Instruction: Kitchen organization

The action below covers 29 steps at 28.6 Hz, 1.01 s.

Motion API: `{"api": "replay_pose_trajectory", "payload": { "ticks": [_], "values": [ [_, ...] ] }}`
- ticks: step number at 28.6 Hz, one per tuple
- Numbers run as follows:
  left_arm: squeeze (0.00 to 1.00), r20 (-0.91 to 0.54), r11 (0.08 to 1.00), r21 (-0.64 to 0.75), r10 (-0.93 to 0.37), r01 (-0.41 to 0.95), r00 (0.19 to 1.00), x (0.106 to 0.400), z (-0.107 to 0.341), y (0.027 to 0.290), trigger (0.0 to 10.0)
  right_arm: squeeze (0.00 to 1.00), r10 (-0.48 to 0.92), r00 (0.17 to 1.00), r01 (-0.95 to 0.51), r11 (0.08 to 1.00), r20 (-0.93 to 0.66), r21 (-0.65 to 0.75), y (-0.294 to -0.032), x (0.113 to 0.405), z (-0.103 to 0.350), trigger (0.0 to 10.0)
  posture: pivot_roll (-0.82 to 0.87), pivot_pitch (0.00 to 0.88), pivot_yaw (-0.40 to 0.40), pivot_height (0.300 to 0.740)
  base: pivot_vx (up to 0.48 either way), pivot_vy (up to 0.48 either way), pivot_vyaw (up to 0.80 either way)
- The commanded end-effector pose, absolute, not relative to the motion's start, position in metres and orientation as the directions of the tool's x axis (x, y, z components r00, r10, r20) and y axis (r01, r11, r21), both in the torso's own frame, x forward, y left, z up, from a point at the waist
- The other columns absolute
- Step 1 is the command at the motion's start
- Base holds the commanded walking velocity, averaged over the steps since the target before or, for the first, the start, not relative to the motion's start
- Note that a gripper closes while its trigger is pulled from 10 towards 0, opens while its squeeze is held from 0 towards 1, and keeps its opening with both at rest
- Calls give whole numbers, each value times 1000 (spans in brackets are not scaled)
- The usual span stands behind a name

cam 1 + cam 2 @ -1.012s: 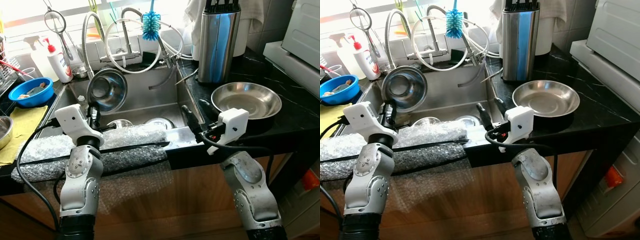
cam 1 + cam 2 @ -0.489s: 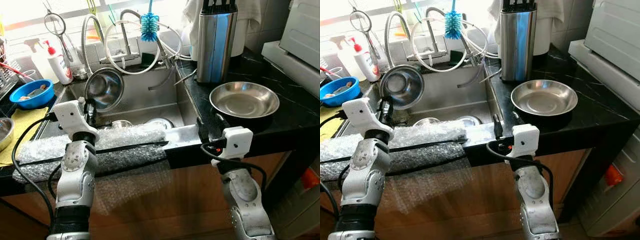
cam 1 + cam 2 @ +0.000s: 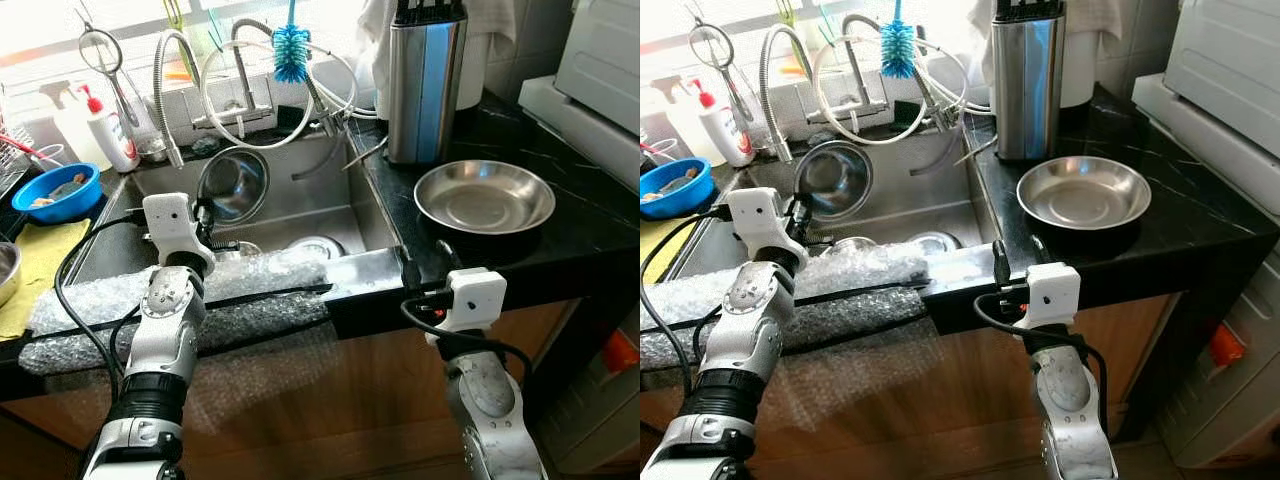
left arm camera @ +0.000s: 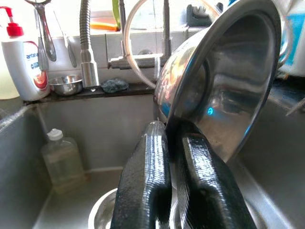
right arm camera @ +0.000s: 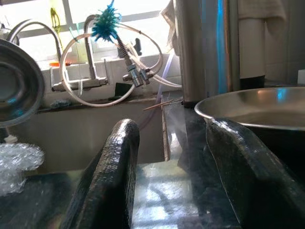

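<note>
**A:** Where do you stand with the tidying?

**B:** Your left gripper has its two black fingers clamped on the rim of the round stainless-steel mixing bowl, which you hold tilted on edge above the steel sink basin. Your right gripper sits at the counter's front edge with its fingers spread and nothing between them, just short of the wide shallow steel pan on the black marble counter.

**A:** So how much is done?

**B:** Little, I'd judge. The pan rests dry on the counter, but one more steel bowl lies in the sink bottom, and the one you grip has no resting place yet.

**A:** And the other containers?

**B:** The pan looks empty. The blue plastic bowl near the sink's left side holds some scraps I cannot identify. The tall steel knife block carries black-handled knives. A small clear bottle stands in the sink corner, and a white soap bottle with a red cap sits on the ledge.
</note>
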<state>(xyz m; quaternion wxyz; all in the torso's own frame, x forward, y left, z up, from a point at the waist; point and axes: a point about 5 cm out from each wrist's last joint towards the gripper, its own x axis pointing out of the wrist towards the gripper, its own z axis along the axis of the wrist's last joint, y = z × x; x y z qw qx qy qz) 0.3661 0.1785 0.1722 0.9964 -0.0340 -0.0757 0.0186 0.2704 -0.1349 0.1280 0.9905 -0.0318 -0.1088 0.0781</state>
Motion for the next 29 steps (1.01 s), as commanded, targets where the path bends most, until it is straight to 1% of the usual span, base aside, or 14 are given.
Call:
{"api": "replay_pose_trajectory", "payload": {
  "ticks": [1, 5, 9, 14, 20, 25, 26, 27, 28, 29],
  "values": [
    [0, 160, 997, -13, 77, -76, 984, 376, 181, 185, 10000, 0, 176, 963, -162, 983, 205, -82, -130, 270, 126, 10000, -132, 0, 175, 740, 0, 0, 0],
    [0, 105, 991, 127, 38, -51, 994, 392, 184, 173, 10000, 0, 181, 962, -167, 983, 206, -82, -128, 269, 126, 10000, -134, 0, 171, 740, 0, 0, 0],
    [0, 4, 966, 255, -53, 51, 999, 403, 182, 154, 10000, 0, 186, 961, -173, 982, 205, -81, -127, 269, 126, 10000, -139, 0, 171, 740, 0, 0, 0],
    [0, -47, 946, 313, -77, 88, 996, 405, 177, 147, 10000, 0, 187, 961, -174, 981, 202, -82, -127, 268, 126, 10000, -143, 0, 173, 740, 0, 0, 0],
    [0, -144, 889, 433, -94, 148, 985, 403, 160, 142, 10000, 0, 188, 962, -175, 981, 199, -82, -127, 268, 126, 10000, -146, 0, 175, 740, 0, 0, 0],
    [0, -193, 865, 469, -100, 181, 976, 401, 151, 141, 10000, 0, 189, 962, -177, 981, 198, -79, -126, 269, 125, 10000, -146, 0, 176, 740, 0, 0, 0],
    [55, -207, 860, 472, -105, 194, 973, 400, 149, 141, 10000, 0, 191, 961, -178, 981, 198, -79, -126, 269, 126, 10000, -145, 0, 176, 740, 0, 0, 0],
    [725, -215, 852, 481, -113, 206, 970, 400, 147, 141, 10000, 0, 193, 961, -180, 981, 200, -78, -125, 269, 126, 10000, -146, 0, 177, 740, 0, 0, 0],
    [1000, -218, 849, 485, -116, 211, 969, 400, 147, 140, 10000, 0, 193, 960, -181, 980, 201, -77, -125, 270, 126, 10000, -146, 0, 177, 740, 0, 0, 0],
    [1000, -222, 847, 487, -119, 215, 968, 400, 147, 140, 10000, 0, 194, 960, -182, 980, 202, -76, -125, 270, 127, 10000, -148, 0, 179, 740, 0, 0, 0]
  ]
}}
